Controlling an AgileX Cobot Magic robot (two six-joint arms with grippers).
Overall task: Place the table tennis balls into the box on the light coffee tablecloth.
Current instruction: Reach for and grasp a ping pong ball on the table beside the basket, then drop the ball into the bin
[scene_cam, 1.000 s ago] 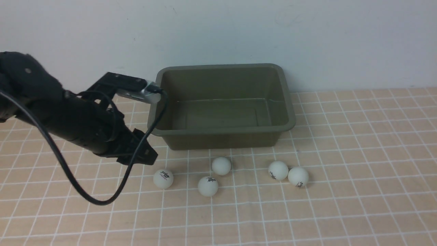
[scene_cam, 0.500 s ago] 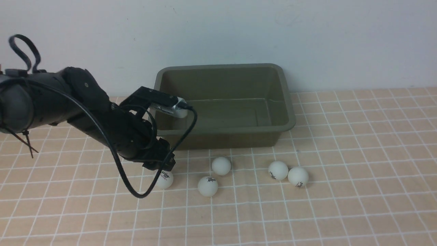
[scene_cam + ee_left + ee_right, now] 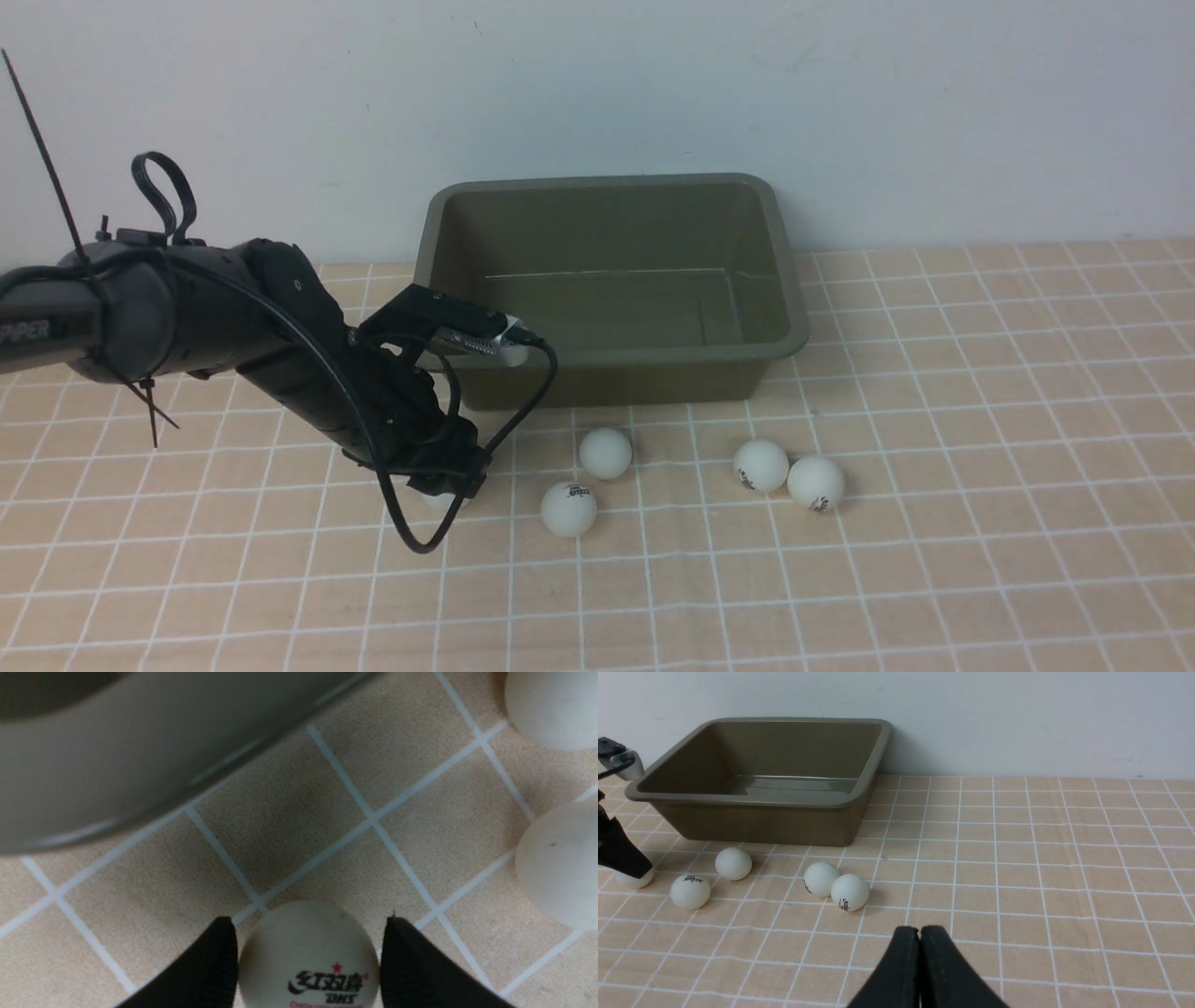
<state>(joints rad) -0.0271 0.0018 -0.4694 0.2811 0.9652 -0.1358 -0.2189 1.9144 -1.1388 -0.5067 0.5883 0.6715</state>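
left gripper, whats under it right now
One table tennis ball, sitting on the tablecloth between the fingers of the left gripper. From the front the gripper covers nearly all of that ball.

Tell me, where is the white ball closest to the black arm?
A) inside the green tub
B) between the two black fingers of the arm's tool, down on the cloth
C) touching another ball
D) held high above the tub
B: the left wrist view shows the table tennis ball between the fingers of the left tool, low on the light coffee tablecloth.
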